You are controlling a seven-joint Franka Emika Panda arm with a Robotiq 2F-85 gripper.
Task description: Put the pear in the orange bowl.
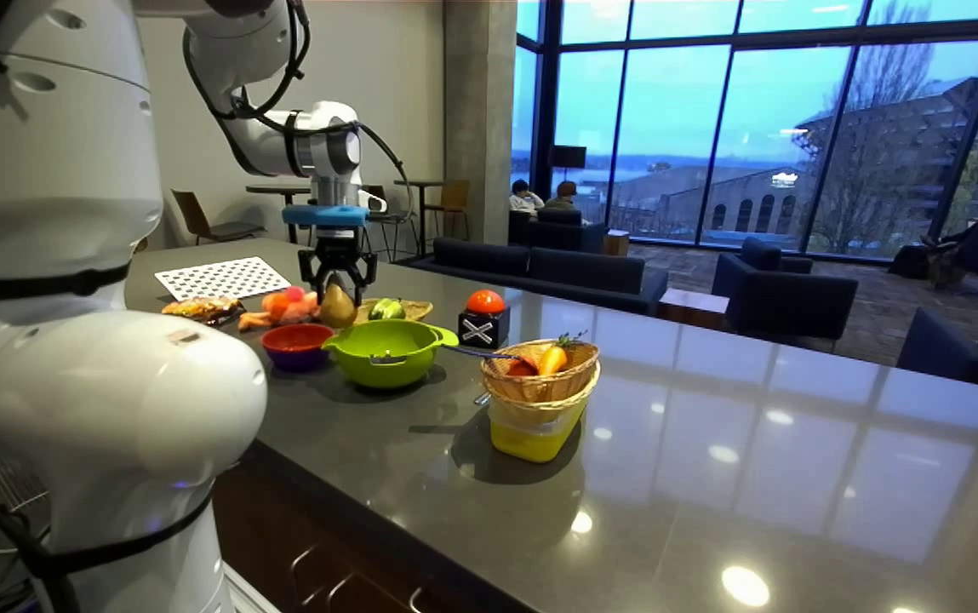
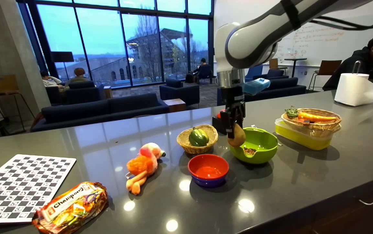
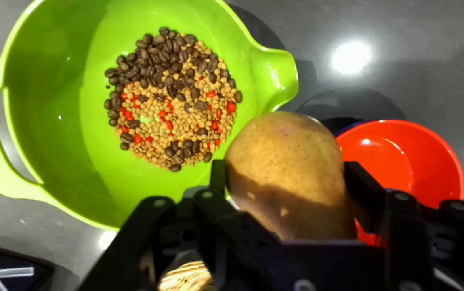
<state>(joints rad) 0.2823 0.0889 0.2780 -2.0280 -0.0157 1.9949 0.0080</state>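
Note:
The pear is yellow-brown and shows in both exterior views [image 1: 339, 306] [image 2: 238, 136] and large in the wrist view [image 3: 284, 149]. My gripper [image 1: 337, 285] [image 2: 233, 128] [image 3: 285, 176] is shut on it, a finger on each side, and holds it above the table. The orange-red bowl [image 1: 295, 338] [image 2: 208, 169] [image 3: 433, 161] sits stacked in a purple bowl [image 2: 209, 182] and looks empty. In the wrist view the pear overlaps the left edge of the orange bowl and the right edge of the green bowl. In an exterior view the pear hangs by the green bowl's near-left rim.
The lime-green bowl [image 1: 386, 366] [image 2: 261, 157] [image 3: 62, 101] holds beans and lentils. A wicker basket [image 2: 186, 143] with a green squash, a black box [image 1: 484, 328], a plush bird [image 2: 144, 164], a noodle packet [image 2: 72, 208] and a basket of vegetables [image 1: 540, 383] stand around.

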